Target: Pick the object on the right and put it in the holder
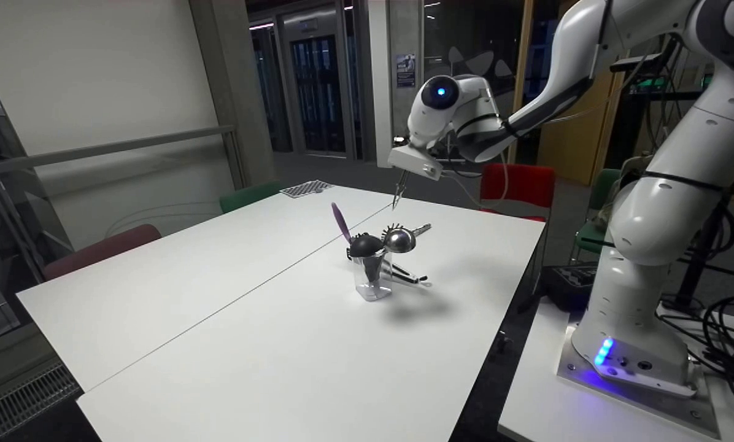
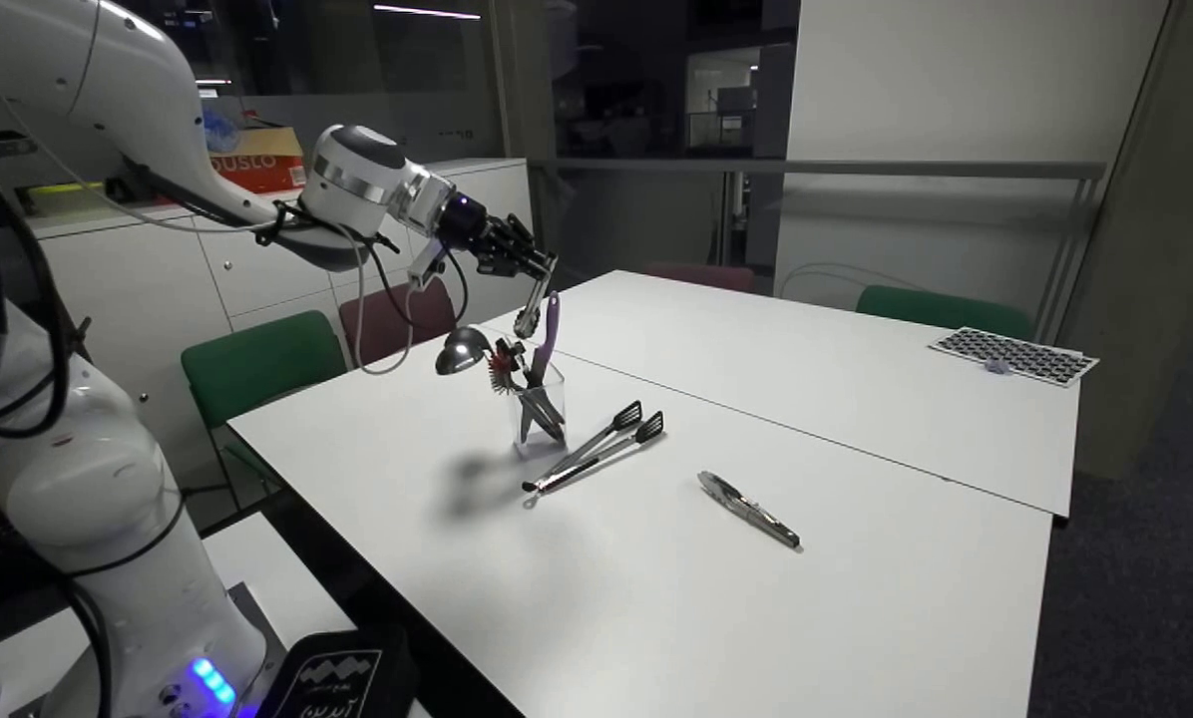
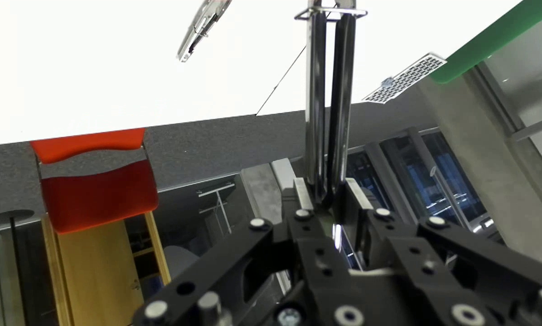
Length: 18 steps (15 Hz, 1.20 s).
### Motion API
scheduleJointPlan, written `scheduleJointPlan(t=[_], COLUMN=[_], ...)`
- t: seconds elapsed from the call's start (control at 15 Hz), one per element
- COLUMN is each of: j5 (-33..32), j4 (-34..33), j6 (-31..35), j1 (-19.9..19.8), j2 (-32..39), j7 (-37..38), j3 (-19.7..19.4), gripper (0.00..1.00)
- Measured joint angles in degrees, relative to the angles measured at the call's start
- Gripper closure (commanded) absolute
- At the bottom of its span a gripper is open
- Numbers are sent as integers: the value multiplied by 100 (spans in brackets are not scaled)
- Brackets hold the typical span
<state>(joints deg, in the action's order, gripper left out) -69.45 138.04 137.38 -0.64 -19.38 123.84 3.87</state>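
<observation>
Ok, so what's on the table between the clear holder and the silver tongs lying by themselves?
In an exterior view, the black-headed tongs lie between the clear holder and the silver tongs.

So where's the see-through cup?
In an exterior view, the see-through cup stands on the white table, just behind and left of the spatula-ended tongs. A purple handle and a shiny ladle poke out.

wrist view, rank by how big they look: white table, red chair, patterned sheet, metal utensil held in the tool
1. white table
2. red chair and held metal utensil: unsure, the utensil is nearer the camera
3. patterned sheet
</observation>
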Motion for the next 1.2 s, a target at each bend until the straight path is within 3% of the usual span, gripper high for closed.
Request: scheduleJointPlan(t=[1.2], j5=[39], j4=[-1817], j6=[-327], j1=[190], j2=[2745], j7=[-211], j3=[55], gripper=[95])
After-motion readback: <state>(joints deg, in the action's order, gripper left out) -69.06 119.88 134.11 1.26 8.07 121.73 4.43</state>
